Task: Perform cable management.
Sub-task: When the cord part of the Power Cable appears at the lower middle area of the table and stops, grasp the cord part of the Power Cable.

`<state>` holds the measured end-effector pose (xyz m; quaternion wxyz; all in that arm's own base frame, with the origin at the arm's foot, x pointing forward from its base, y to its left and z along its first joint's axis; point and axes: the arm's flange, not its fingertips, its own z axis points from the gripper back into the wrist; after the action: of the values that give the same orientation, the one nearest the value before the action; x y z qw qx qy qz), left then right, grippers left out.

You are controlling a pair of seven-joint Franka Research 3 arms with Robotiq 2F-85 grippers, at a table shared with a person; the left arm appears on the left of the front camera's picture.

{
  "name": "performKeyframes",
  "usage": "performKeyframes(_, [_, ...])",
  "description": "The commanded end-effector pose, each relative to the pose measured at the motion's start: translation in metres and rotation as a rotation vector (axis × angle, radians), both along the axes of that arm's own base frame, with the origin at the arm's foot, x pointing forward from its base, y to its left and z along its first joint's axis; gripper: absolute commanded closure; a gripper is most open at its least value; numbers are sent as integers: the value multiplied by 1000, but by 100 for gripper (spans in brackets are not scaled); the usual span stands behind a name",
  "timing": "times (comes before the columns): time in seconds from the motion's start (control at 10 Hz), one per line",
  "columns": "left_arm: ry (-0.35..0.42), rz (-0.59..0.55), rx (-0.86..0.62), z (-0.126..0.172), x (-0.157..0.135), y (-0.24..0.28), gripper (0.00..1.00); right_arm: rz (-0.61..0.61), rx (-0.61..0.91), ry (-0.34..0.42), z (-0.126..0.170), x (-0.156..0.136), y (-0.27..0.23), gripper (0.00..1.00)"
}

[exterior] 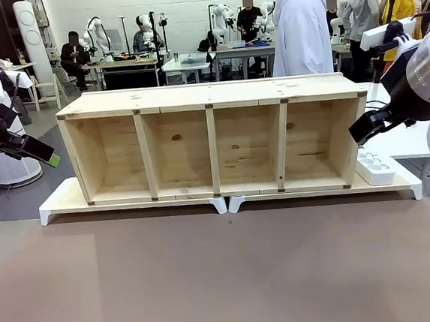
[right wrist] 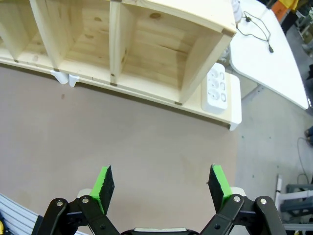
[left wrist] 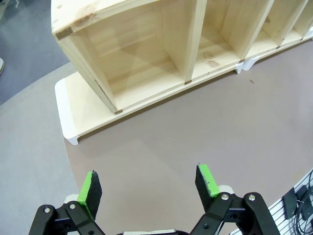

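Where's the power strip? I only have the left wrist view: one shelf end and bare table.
Observer: The strip lies on the white riser, just outside the shelf's right end.
Operator: Any cable near it?
Observer: A thin black cable lies on the white side table beyond that end. I can't tell whether it's plugged in.
Operator: Is the right gripper free?
Observer: Yes. The right gripper is open and holds nothing, above the brown tabletop.
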<state>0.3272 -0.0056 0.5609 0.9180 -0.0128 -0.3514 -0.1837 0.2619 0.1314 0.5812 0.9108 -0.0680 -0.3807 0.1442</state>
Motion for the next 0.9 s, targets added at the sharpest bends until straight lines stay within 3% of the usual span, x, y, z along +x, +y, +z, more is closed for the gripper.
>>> performKeyframes(0.0, [4, 12, -11, 0, 0, 0, 0, -5, 1, -1, -1, 3, -1, 0])
performKeyframes(0.8, [4, 12, -11, 0, 0, 0, 0, -5, 1, -1, -1, 3, -1, 0])
